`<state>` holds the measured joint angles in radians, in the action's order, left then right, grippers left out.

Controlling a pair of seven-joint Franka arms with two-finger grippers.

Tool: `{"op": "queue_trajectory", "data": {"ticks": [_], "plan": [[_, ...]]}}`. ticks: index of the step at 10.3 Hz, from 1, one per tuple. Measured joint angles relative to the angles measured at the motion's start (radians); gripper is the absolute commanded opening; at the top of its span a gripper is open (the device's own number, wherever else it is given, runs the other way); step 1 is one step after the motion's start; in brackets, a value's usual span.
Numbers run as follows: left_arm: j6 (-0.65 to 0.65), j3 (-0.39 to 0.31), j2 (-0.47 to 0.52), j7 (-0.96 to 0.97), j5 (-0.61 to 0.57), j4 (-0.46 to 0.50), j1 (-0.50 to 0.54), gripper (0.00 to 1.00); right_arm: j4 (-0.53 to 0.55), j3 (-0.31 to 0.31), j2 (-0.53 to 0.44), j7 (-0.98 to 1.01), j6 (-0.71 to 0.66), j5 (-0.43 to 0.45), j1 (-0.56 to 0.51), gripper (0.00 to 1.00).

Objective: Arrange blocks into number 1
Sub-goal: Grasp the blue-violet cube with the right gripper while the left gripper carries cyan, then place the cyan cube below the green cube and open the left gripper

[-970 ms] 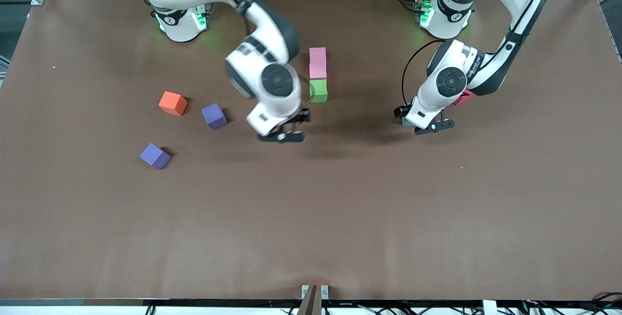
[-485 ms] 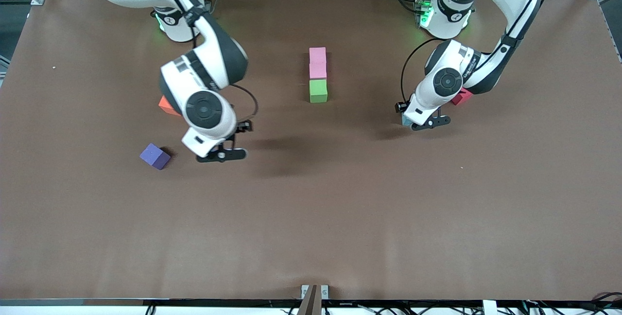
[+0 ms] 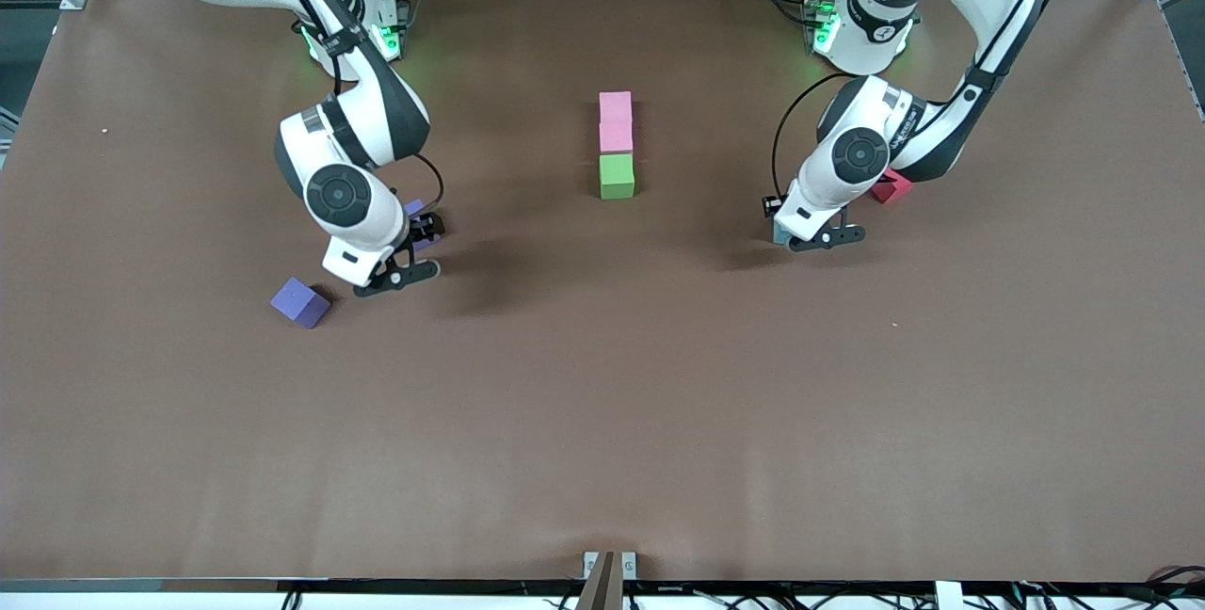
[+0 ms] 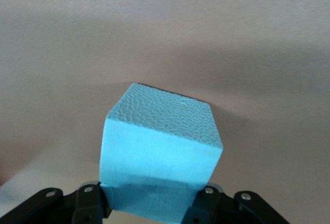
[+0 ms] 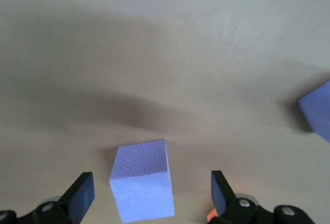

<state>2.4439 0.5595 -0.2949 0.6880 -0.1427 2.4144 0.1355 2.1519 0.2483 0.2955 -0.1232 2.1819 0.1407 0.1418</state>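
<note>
The right gripper (image 5: 149, 195) has its fingers spread wide apart, still well above a purple block (image 5: 142, 187) that sits on the table (image 3: 602, 422) below them without touching either pad. In the front view this gripper (image 3: 395, 273) is well above the table toward the right arm's end, and the block below it shows only as a sliver (image 3: 415, 211) at about 1 o'clock from the fingertips, mostly covered by the wrist. A second purple block (image 3: 300, 301) lies at about 8 o'clock from the gripper, near but apart from it; the right wrist view catches its corner (image 5: 317, 109).

The left gripper (image 4: 154, 198) is closed on a light blue block (image 4: 162, 154), its two fingers pressed against opposite lower sides of the cube. In the front view this gripper (image 3: 814, 238) is down at the table toward the left arm's end, with only a bit of that block (image 3: 780, 233) visible. A red block (image 3: 890, 185) sits at about 2 o'clock from it, partly under the arm.

At mid-table two pink blocks (image 3: 616, 122) and a green block (image 3: 617, 176) form a touching line, green at the 6 o'clock end. The table around the line is open, and the whole stretch nearer the front camera is bare down to the edge.
</note>
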Motion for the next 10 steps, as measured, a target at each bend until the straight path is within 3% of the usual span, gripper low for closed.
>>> {"op": "queue_trajectory", "data": {"ticks": [4, 7, 8, 10], "plan": [[-0.109, 0.012, 0.001, 0.175, 0.002, -0.132, -0.108, 0.41, 0.121, 0.009, -0.01, 0.072, 0.087, 0.0, -0.008, 1.0], [-0.127, 0.069, 0.001, 0.3, 0.003, -0.15, -0.119, 0.41, 0.185, 0.016, -0.011, 0.073, 0.186, 0.0, -0.008, 1.0], [-0.128, 0.083, 0.0, 0.338, 0.003, -0.15, -0.141, 0.41, 0.198, 0.016, -0.011, 0.074, 0.207, 0.0, -0.008, 0.76], [-0.128, 0.092, -0.001, 0.41, 0.013, -0.155, -0.22, 0.41, 0.202, 0.016, -0.011, 0.079, 0.213, 0.0, -0.008, 0.05]]}}
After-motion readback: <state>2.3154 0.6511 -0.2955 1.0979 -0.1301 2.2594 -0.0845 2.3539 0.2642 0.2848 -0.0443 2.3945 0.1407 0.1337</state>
